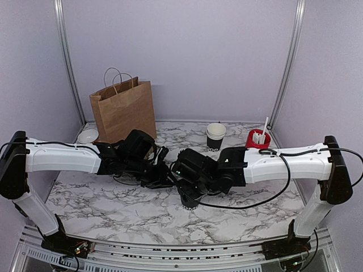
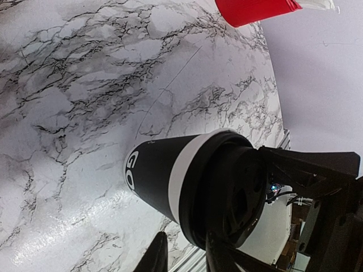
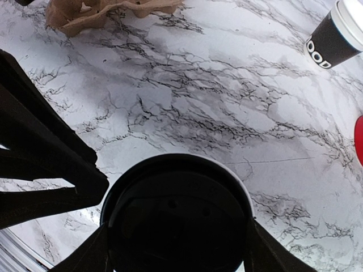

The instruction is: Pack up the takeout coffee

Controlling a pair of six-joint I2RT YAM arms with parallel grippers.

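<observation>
Cup stands upright on the bench, mid-bench, under where both wrists meet. Lid is on top, looks seated, but rim seal not checkable. Long axis vertical.

Right fingers flank the cup wall on both sides, wide-set and touching: gripping the cup. Left fingers are partly apart, tips right at the lid rim. Can't tell if they pinch the rim or only rest beside it.

Key relation: bag is back-left of the cup and well apart, mouth up. Cup would need to go up, then back and left, staying vertical. Right arm has the grip, but left arm is nearer the bag, so the right's reach crosses the left. Judgement only.

Views:
- Top: cup mostly hidden under the wrists, only its foot shows. Gives the layout: bag, stack and red cup at the back right.
- Left wrist: only side look at the cup, showing its white band, lettering and lid edge.
- Right wrist: straight down on the lid, both own fingers at the wall. Brown cardboard piece at the far edge, unidentified.
</observation>
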